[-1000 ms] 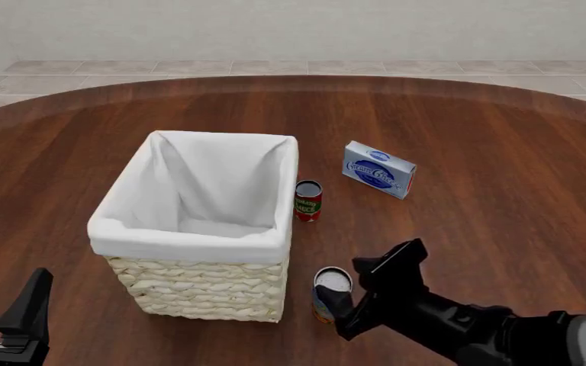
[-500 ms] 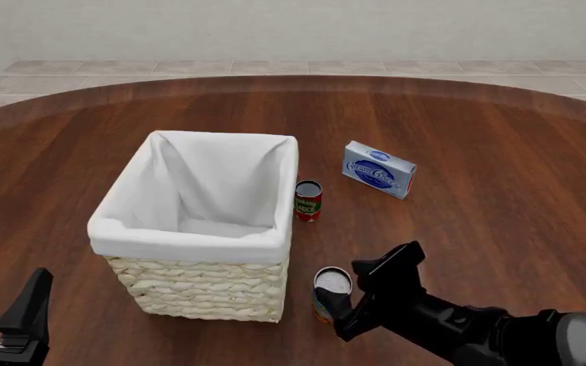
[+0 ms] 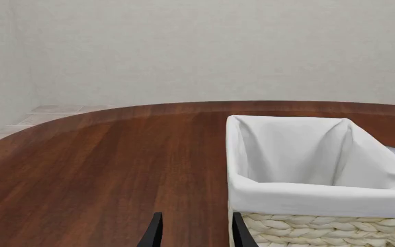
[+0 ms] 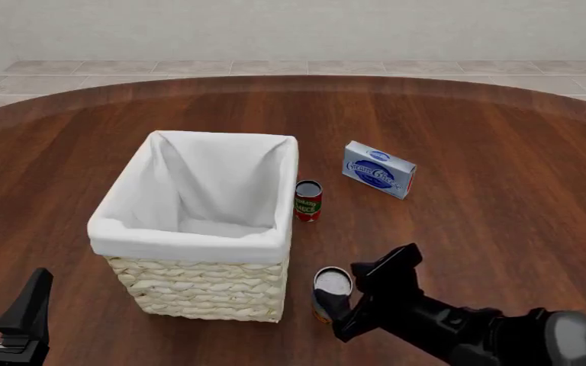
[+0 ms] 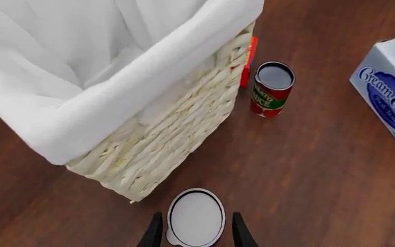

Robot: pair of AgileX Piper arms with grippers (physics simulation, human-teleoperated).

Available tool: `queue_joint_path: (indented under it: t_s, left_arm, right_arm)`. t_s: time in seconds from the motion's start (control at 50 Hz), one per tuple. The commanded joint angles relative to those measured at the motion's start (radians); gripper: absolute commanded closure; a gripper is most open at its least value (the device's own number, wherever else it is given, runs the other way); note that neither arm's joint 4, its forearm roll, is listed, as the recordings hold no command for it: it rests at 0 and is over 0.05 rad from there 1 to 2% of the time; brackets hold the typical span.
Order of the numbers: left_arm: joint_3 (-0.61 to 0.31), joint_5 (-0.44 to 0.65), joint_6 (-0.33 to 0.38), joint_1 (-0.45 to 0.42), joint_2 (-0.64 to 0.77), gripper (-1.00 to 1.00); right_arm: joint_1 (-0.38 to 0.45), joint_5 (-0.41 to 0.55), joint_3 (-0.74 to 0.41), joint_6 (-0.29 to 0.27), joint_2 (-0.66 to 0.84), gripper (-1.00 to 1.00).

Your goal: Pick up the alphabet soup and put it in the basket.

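Here the alphabet soup (image 4: 331, 288) is standing upright on the desk (image 4: 497, 191) beside the basket (image 4: 201, 229), pale round top facing up, sitting between the right claw's (image 5: 195, 230) parted fingers, grip unclear.

A round dark-wood desk (image 4: 497, 145) fills most of the frame. Pale tiled floor (image 4: 304, 68) and a plain off-white wall (image 4: 293, 27) occupy the top.

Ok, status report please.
Right gripper open, straddling alphabet soup. Left gripper open, idle. Soup upright beside basket. Basket wall close alongside.
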Motion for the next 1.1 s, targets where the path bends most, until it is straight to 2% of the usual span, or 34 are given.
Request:
queue_joint_path:
  t_s: [0.02,1.1]
  left_arm:
    - [0.0,0.0,0.0,0.0,0.0,-1.0]
    - [0.0,0.0,0.0,0.0,0.0,-1.0]
  right_arm:
    - [0.003,-0.013,-0.001,0.006,0.022,-1.0]
    - [0.007,-0.046,0.002,0.01,0.068,-1.0]
